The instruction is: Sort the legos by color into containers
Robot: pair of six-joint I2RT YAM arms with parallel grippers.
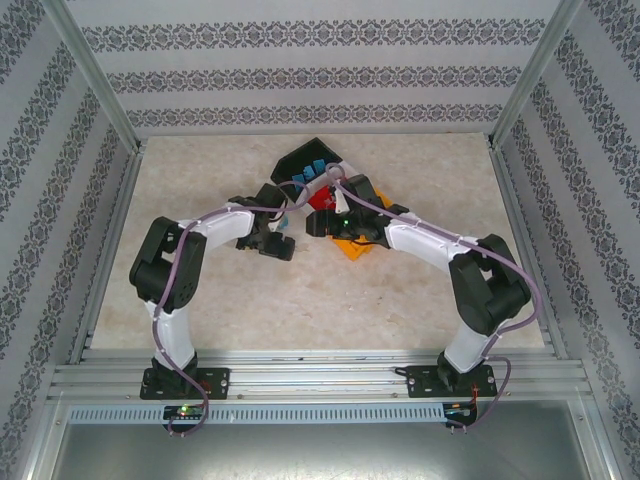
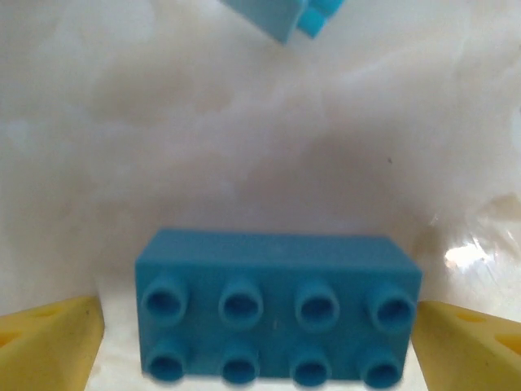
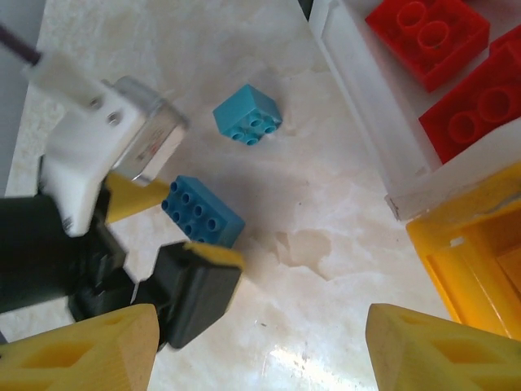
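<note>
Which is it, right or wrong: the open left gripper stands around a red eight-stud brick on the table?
Wrong in colour only. The eight-stud brick that the open left gripper stands around is blue, not red, as the left wrist view shows.

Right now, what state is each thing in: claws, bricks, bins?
Left claw: open, straddling long blue brick.
Long blue brick: on table, studs up.
Small blue brick: loose on table.
Right claw: open, empty.
White bin: holds red bricks.
Orange-yellow bin: beside white bin, contents unclear.
</note>
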